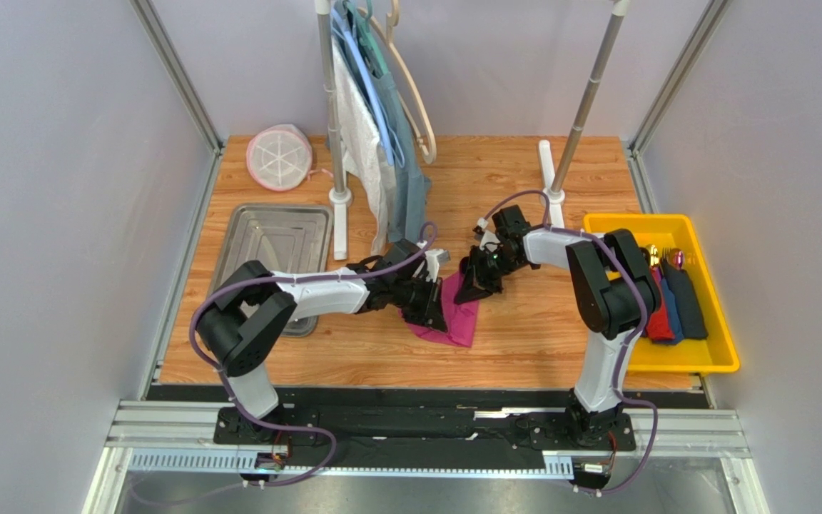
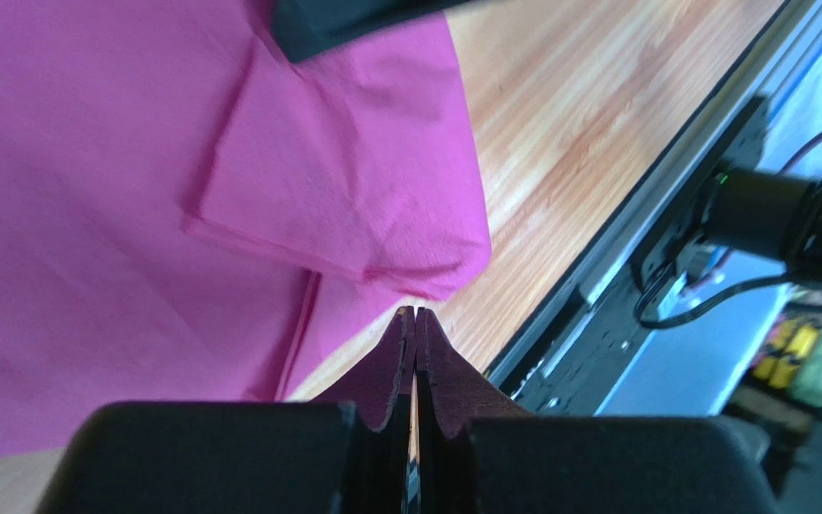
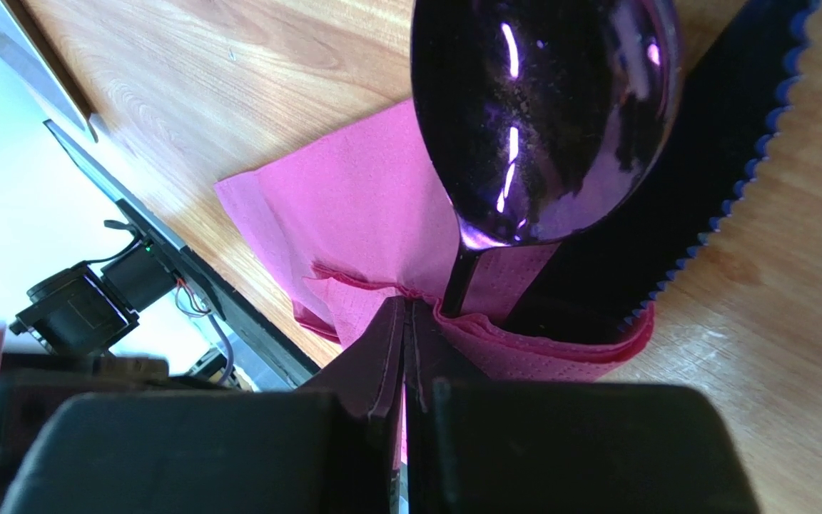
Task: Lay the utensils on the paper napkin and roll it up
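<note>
Right pincer [image 3: 405, 321]: jaws fully closed, tips pinching the bunched folded edge of the paper napkin [image 3: 362, 214]. The spoon [image 3: 544, 107] handle runs down into that fold just right of the tips, with the glossy purple bowl sticking out straight ahead of the pincer. A dark strip with a scalloped blue edge [image 3: 694, 161] sits beside the spoon on its right, also running into the fold; can't tell what it is.

Left pincer [image 2: 415, 321]: jaws pressed together, nothing visible between them. Its tips sit at the napkin's near edge; the napkin spreads ahead and to their left, with one corner folded back over itself. Bare desk [image 2: 576, 161] is ahead to the right.

Top view: both pincers meet over the napkin mid-desk. A yellow bin [image 1: 721, 353] sits well off behind the right pincer.
</note>
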